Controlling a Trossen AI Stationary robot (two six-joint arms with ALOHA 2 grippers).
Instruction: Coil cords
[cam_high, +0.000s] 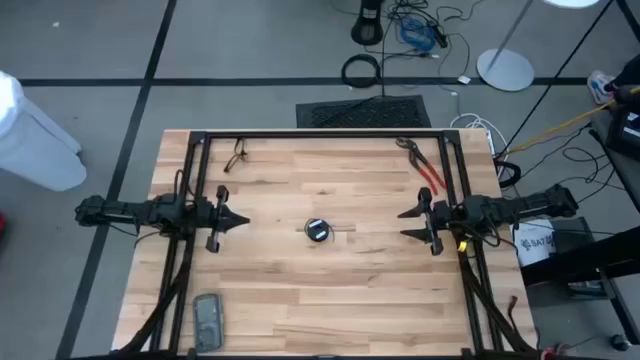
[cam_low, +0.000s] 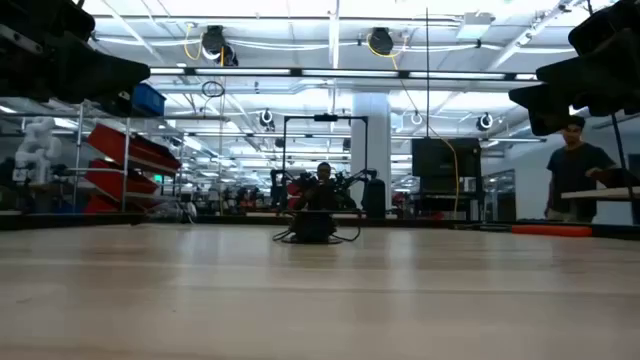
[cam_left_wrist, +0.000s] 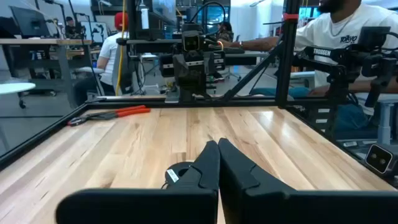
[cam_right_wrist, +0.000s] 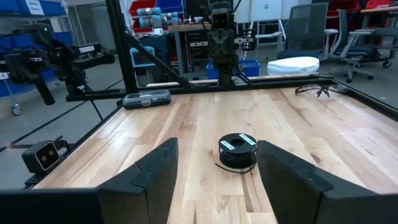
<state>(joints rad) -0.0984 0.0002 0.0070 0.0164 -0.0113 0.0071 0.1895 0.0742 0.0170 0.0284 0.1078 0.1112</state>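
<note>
The black cord (cam_high: 317, 229) lies wound in a small round bundle at the table's middle, resting flat on the wood with a pale band across its top (cam_right_wrist: 237, 144). My left gripper (cam_high: 246, 221) hovers shut to the left of it, pointing level toward it; in the left wrist view the cord (cam_left_wrist: 177, 172) shows partly behind my shut gripper (cam_left_wrist: 215, 145). My right gripper (cam_high: 403, 224) stands open on the cord's right, also pointing at it, with the bundle (cam_right_wrist: 237, 151) some way ahead of its gripper (cam_right_wrist: 217, 149). The low view shows the cord (cam_low: 314, 228) on the table.
Red-handled pliers (cam_high: 425, 165) lie at the far right, a pair of glasses (cam_high: 236, 156) at the far left, and a grey flat device (cam_high: 209, 320) near the front left. A black frame (cam_high: 320, 134) runs round the table. A person (cam_low: 578, 165) stands beyond the table.
</note>
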